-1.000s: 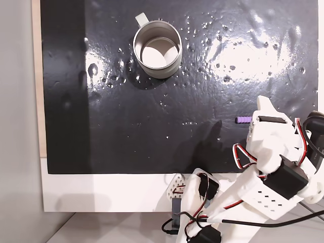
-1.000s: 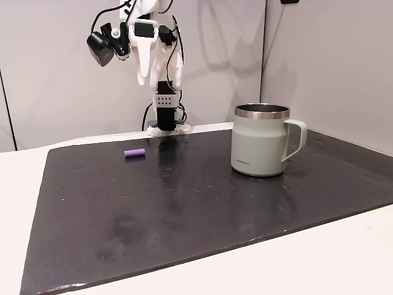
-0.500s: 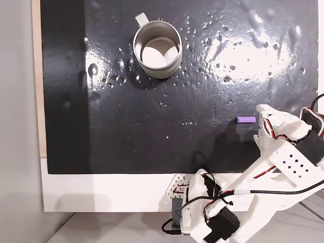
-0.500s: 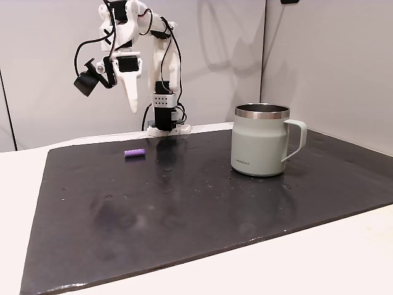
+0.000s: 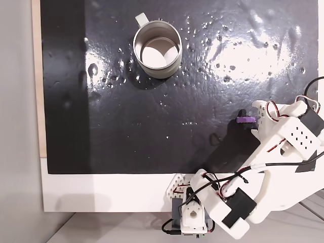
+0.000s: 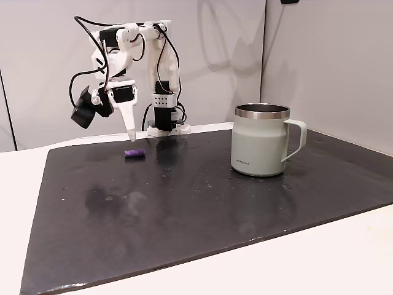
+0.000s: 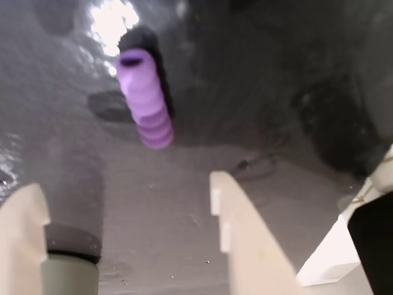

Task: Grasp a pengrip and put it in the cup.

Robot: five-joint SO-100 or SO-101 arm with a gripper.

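Note:
The pengrip (image 5: 232, 120) is a small purple ribbed tube lying on the black mat at the right in a fixed view from above. In a fixed side view the pengrip (image 6: 134, 153) lies left of the arm base. My gripper (image 5: 253, 117) hangs just over its right end, and the gripper (image 6: 131, 136) points down a little above it. In the wrist view the gripper (image 7: 123, 196) is open, with the pengrip (image 7: 144, 98) lying ahead of the fingertips (image 7: 236, 209) and nothing between them. The silver cup (image 5: 157, 50) stands upright and empty, far off; its handle shows on the cup (image 6: 261, 140).
A glossy black mat (image 5: 152, 126) covers most of the white table; the same mat (image 6: 215, 209) reaches nearly to the front edge. The arm's base (image 5: 187, 220) sits on the white strip beside the mat, and the base (image 6: 166, 123) stands before a pale wall.
The arm has reached out and lowered: the gripper came down from high above to just over the pengrip. Pengrip and cup have not moved.

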